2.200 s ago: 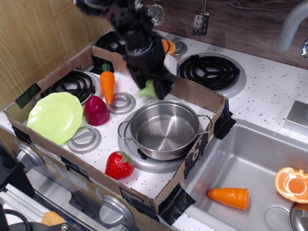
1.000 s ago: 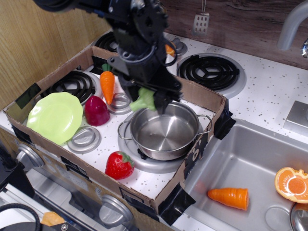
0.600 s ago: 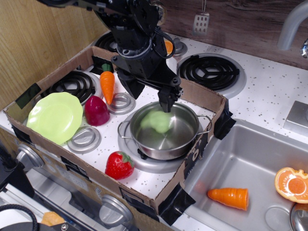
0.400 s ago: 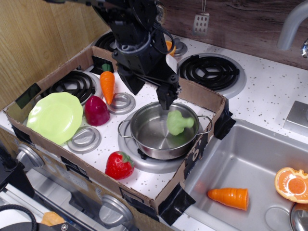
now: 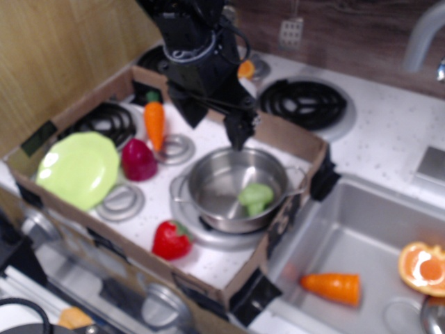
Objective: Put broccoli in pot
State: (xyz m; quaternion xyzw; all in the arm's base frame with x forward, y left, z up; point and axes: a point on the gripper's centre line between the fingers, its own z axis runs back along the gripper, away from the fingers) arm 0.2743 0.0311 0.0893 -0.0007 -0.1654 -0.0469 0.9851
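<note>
The pale-green broccoli [image 5: 255, 197] lies inside the shiny steel pot [image 5: 208, 182], on its right side near the front wall. The pot stands on the front burner inside the cardboard box. My black gripper [image 5: 212, 125] hangs open and empty above the pot's far rim. One finger [image 5: 238, 130] points down over the rim and the other finger [image 5: 186, 112] is to its left. The frame is blurred.
A cardboard box wall [image 5: 288, 142] surrounds the stove top. Inside it are a lime-green plate [image 5: 76, 170], a dark red vegetable [image 5: 138, 160], a carrot [image 5: 154, 120] and a strawberry [image 5: 172, 239]. The sink [image 5: 375, 229] at the right holds another carrot [image 5: 332, 287] and an orange piece [image 5: 421, 264].
My gripper carried the broccoli from the back of the box over the pot, opened and dropped it. The broccoli rolled to the right inside the pot. The gripper has risen slightly.
</note>
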